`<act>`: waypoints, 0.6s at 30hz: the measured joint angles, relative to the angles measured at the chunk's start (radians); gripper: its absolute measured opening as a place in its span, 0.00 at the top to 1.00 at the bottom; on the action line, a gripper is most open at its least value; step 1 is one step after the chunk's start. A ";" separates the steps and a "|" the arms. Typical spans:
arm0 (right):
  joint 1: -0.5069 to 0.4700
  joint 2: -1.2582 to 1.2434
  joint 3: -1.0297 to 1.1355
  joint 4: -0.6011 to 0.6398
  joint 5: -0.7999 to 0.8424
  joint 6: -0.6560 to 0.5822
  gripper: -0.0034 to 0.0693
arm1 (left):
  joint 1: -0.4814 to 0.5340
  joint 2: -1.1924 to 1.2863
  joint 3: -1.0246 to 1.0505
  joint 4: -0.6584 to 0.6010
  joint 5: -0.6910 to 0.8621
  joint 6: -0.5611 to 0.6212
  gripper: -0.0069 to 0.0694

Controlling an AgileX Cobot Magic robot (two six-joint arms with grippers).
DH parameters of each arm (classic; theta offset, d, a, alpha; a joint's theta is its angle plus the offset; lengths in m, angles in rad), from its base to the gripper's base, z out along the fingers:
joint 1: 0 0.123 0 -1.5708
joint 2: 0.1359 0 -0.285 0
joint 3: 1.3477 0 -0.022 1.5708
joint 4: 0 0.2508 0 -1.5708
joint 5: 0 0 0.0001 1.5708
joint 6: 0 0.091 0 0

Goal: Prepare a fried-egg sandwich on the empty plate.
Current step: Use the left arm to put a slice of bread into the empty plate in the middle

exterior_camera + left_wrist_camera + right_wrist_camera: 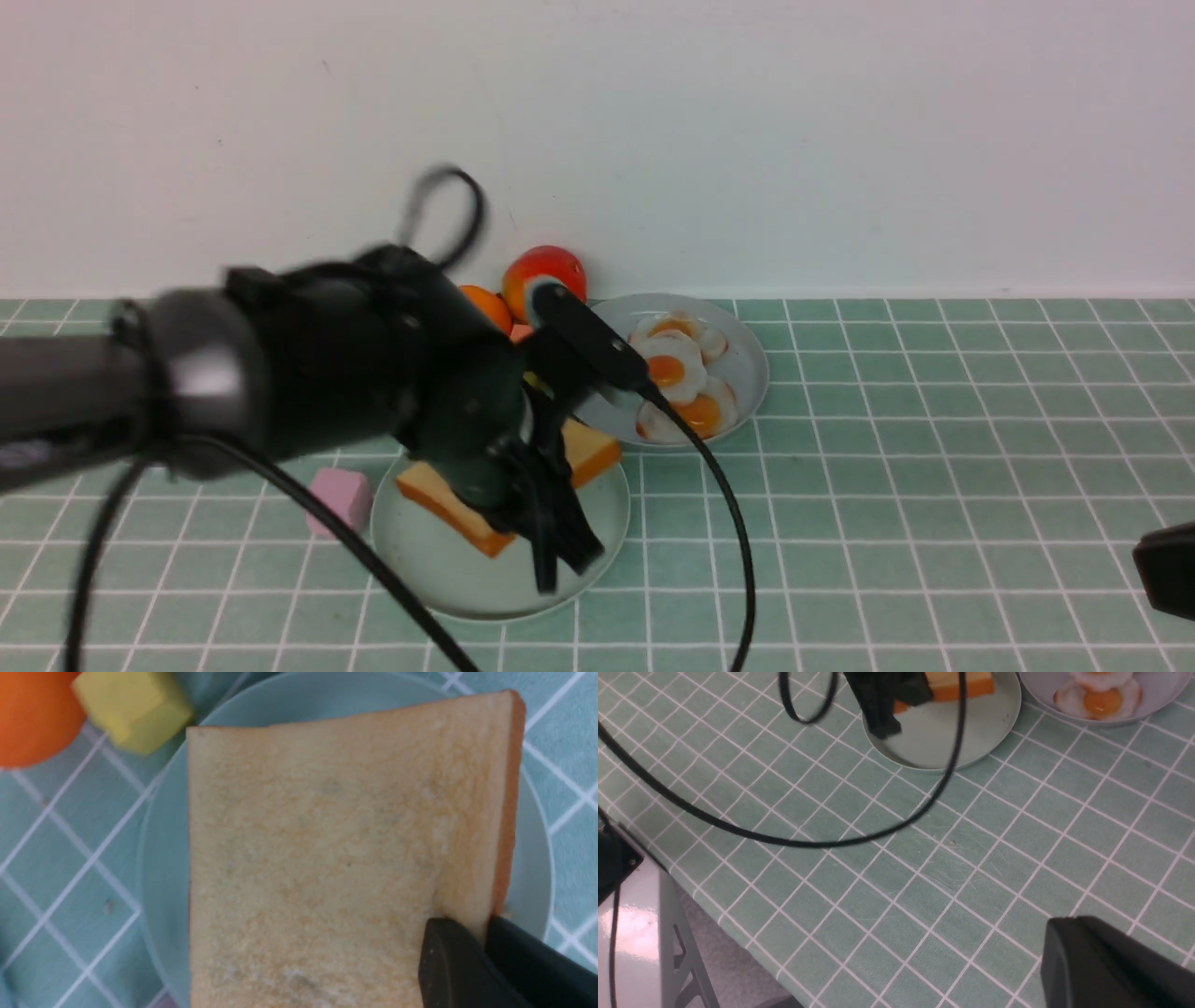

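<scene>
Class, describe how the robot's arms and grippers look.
The left arm is thick, rounded, glossy black with a grey band. The left gripper has slim black jaws. Thin black cables loop off it. The right gripper shows only a blunt black tip.

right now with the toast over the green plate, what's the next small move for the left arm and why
Probably ease the left gripper down a little and open it. Its jaws pinch the toast slice by one crust edge, right over the mint plate, whose visible part is bare. Whether the slice already touches the plate I cannot tell, so go gently.
</scene>
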 joint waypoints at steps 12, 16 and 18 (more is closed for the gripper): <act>0.000 0.000 0.000 -0.019 0.034 0.000 0.87 | -0.005 0.082 0.000 0.035 -0.014 -0.032 0.82; 0.000 0.006 0.000 -0.029 0.000 0.000 0.71 | -0.005 0.083 0.000 0.035 -0.013 -0.036 0.63; 0.000 0.010 0.000 -0.029 -0.014 0.000 0.65 | -0.005 0.083 0.000 0.035 -0.013 -0.036 0.55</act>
